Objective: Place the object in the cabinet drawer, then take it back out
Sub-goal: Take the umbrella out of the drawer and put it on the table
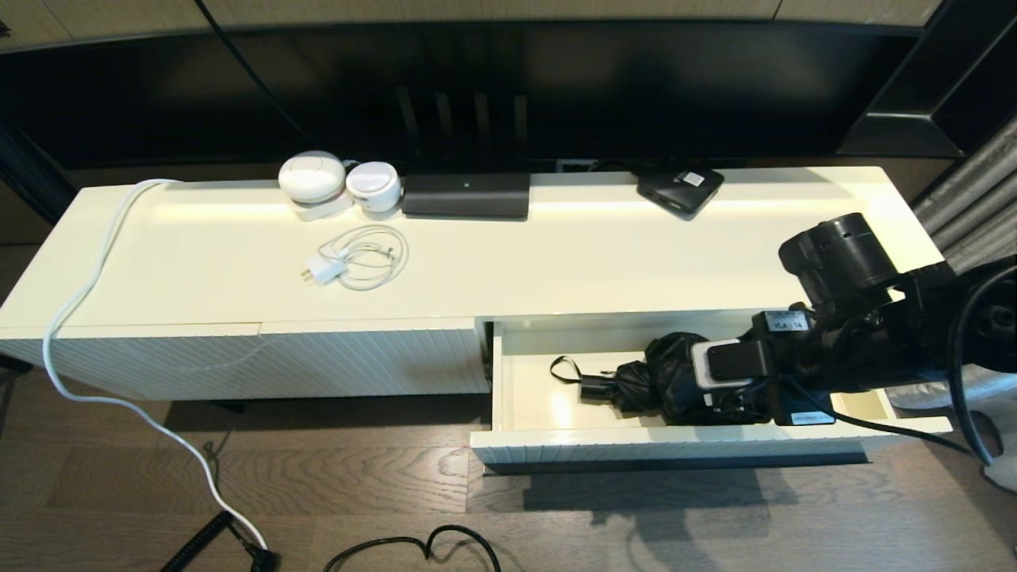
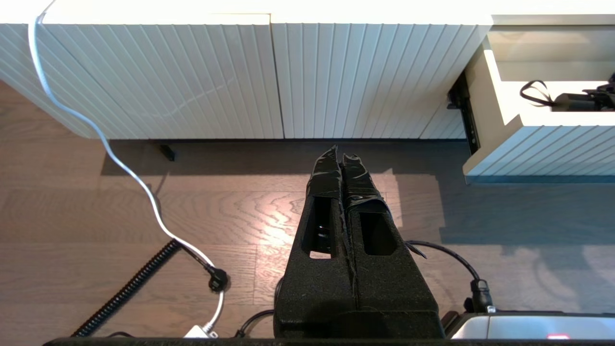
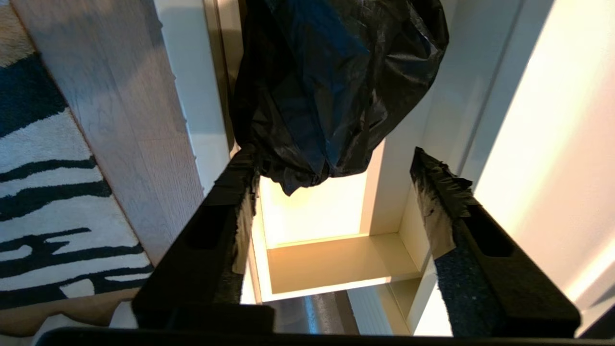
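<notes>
On the white cabinet (image 1: 556,262), the drawer (image 1: 540,397) was pulled out. The umbrella (image 1: 675,381) was left inside by the spread right gripper (image 3: 331,202) (loose fabric could be snagged).

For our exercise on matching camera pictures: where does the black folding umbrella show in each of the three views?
Head view: umbrella lies in the open drawer, lower right, handle pointing left.
Left wrist view: only its handle and wrist loop show, in the drawer at the right edge.
Right wrist view: its fabric fills the top centre, beyond the open right claw.
Shared landmark: the drawer.
</notes>
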Robot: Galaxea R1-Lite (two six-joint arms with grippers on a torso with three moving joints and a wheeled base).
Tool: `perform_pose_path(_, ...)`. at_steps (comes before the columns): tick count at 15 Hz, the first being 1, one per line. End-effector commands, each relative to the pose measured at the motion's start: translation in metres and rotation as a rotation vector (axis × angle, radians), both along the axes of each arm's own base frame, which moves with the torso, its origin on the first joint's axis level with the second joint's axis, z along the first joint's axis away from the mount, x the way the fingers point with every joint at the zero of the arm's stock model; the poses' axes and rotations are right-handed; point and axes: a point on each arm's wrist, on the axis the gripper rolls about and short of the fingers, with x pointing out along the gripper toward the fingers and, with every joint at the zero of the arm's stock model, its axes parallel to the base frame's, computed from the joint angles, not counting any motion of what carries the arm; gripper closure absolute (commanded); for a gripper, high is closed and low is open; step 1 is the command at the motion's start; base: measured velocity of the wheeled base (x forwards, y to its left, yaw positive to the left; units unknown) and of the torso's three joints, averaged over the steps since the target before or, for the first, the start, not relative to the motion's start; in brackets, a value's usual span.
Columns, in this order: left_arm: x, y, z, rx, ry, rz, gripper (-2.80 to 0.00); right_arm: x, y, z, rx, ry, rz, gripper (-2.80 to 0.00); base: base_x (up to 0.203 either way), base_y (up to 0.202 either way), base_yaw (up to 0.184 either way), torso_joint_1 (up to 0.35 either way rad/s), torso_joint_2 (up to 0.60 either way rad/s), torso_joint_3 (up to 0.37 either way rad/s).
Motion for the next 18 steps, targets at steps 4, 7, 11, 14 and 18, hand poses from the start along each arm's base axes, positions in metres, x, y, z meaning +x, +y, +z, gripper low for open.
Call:
perform_pose_path(4,0.000,0.000,0.000,-0.001,0.002,0.001,0.00,0.025,0.005,-0.022,-0.020,0.063,-0.003,-2.80,0.000,0.000,0.000,0.000,0.00,0.000)
perform_pose_path(7,0.000,0.000,0.000,-0.001,0.000,0.001,0.00,0.035,0.005,-0.028,-0.018,0.075,-0.008,-2.80,0.000,0.000,0.000,0.000,0.00,0.000)
perform_pose_path(11,0.000,0.000,0.000,-0.001,0.001,0.001,0.00,0.046,0.003,-0.038,-0.013,0.094,-0.017,-2.80,0.000,0.000,0.000,0.000,0.00,0.000)
perform_pose_path(14,0.000,0.000,0.000,-0.001,0.000,0.001,0.00,0.054,0.001,-0.047,-0.005,0.110,-0.019,-2.80,0.000,0.000,0.000,0.000,0.00,0.000)
perform_pose_path(18,0.000,0.000,0.000,-0.001,0.000,0.000,0.00,0.064,-0.001,-0.055,0.001,0.126,-0.028,-2.80,0.000,0.000,0.000,0.000,0.00,0.000)
